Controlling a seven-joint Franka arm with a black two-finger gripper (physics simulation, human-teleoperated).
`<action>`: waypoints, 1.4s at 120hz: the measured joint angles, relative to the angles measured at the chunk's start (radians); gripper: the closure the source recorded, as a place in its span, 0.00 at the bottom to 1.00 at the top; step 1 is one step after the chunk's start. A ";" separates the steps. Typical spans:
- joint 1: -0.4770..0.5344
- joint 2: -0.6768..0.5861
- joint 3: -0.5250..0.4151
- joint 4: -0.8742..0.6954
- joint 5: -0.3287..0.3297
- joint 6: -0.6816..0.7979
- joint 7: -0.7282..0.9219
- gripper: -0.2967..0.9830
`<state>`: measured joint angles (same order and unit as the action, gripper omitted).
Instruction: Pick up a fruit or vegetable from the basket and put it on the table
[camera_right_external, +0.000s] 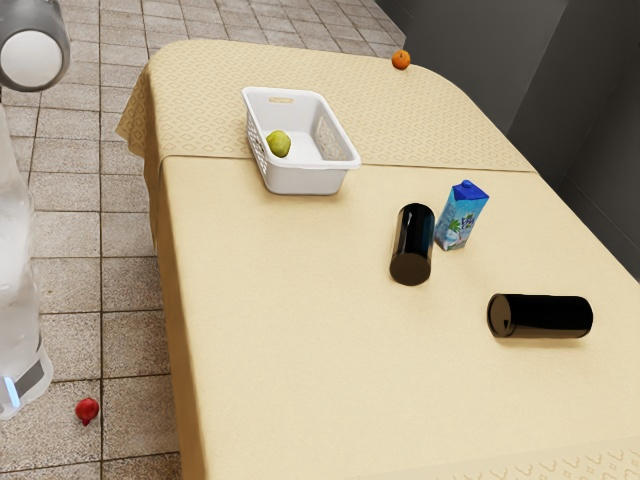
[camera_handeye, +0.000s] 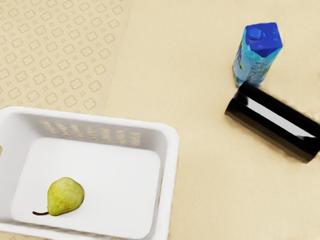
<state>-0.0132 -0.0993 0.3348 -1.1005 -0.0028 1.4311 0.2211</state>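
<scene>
Pear (camera_handeye: 65, 196), one, yellow-green: lying in the white basket (camera_handeye: 172, 165), below the gripper and off to one side, close to a long wall, stem toward a short end. Gripper, one: wide, narrow or laden, cannot be told. Step in hand, by judgement: the reach. Requirements: centring over the round body, off the stem; a wide opening; plumb descent, sparing the wall; light, even squeeze, since the fruit may roll; lift above the rim before travel. Farther from the gripper: black cylinder (camera_handeye: 275, 121), on its side; carton (camera_handeye: 256, 57), upright, just beside it.
</scene>
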 joint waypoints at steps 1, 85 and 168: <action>-0.010 0.002 -0.003 0.004 0.002 -0.001 0.003 0.25; -1.071 -0.557 0.698 -0.591 0.469 0.124 -0.005 0.25; -1.385 -0.505 1.295 -0.526 0.633 0.354 -0.096 0.25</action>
<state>-1.3978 -0.6039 1.6302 -1.6261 0.6301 1.7853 0.1251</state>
